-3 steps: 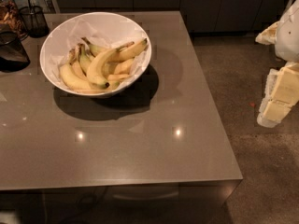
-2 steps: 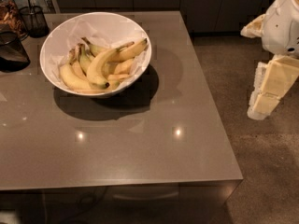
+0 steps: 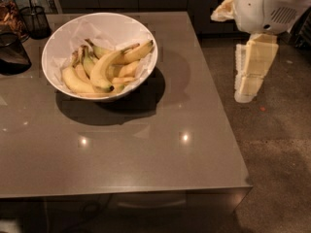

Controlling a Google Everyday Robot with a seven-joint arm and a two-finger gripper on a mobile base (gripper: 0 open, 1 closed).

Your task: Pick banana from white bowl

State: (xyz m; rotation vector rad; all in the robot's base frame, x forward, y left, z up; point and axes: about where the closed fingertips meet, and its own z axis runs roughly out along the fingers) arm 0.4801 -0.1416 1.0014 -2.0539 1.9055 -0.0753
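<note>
The white bowl, lined with crinkled white paper, stands on the far left part of the grey table. Several yellow bananas lie in it. The long curved banana with a small black tip lies across the middle, on top of shorter ones. My gripper hangs pointing down from the white arm at the upper right. It is beyond the table's right edge, over the floor, well to the right of the bowl. It holds nothing that I can see.
A dark wire-mesh cup stands at the far left corner, with a dark glass container in front of it, left of the bowl. The table's right edge lies between gripper and bowl. Speckled floor lies to the right.
The arm and gripper have moved left, further into view and closer to the table's right edge. The bowl and bananas have not moved.
</note>
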